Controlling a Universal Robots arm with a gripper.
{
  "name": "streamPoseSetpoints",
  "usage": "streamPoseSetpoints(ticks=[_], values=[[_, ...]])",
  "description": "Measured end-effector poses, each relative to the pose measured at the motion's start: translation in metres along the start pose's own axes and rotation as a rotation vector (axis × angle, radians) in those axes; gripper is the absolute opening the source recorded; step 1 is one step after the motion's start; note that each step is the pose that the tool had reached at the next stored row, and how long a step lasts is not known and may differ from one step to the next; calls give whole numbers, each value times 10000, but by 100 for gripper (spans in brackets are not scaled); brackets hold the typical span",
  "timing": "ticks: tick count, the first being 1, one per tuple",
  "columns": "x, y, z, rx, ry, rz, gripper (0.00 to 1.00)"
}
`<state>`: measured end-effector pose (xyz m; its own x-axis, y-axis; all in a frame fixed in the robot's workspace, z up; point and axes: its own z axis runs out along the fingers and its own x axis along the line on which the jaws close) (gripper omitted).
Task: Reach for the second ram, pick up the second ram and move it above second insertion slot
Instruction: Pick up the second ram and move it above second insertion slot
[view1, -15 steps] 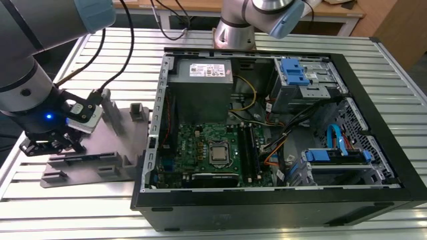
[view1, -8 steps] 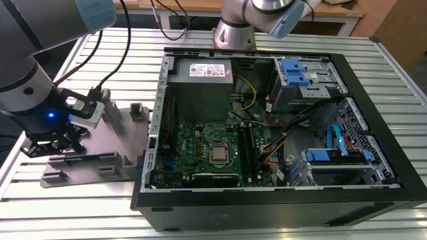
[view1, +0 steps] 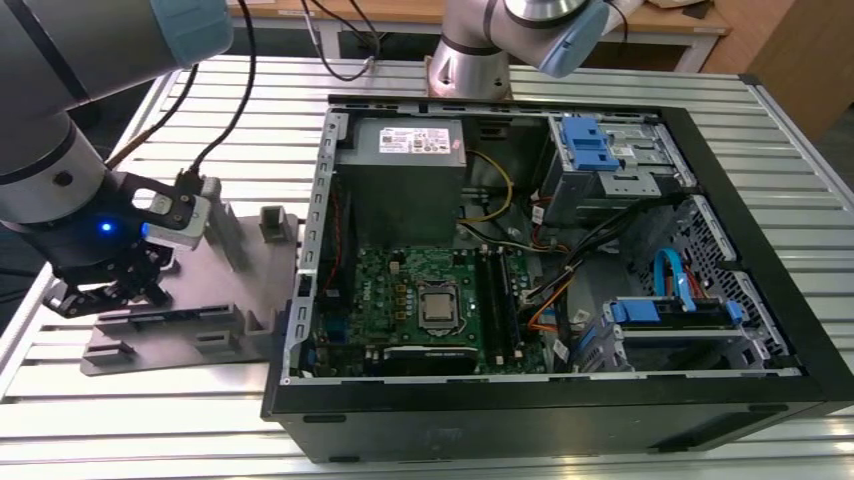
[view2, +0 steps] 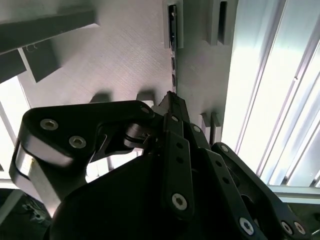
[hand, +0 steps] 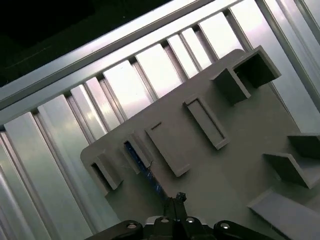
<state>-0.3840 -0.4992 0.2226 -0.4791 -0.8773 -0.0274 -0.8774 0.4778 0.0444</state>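
One gripper (view2: 170, 102), jaws closed on the one second ram (view2: 173, 65) in its holder (view2: 125, 55)

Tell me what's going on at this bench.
A robot arm has its gripper down on the grey fixture, which lies on the slatted table beside an open PC case, on the exterior view's left. In both wrist views the gripper sits right at the ram, which stands on edge in a fixture slot. The ram has not been lifted, and nothing is over the motherboard inside the case.
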Motion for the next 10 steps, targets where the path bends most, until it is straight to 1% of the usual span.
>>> streamPoseSetpoints(ticks=[10], values=[[0,0,1,-36,60,-1343,7]])
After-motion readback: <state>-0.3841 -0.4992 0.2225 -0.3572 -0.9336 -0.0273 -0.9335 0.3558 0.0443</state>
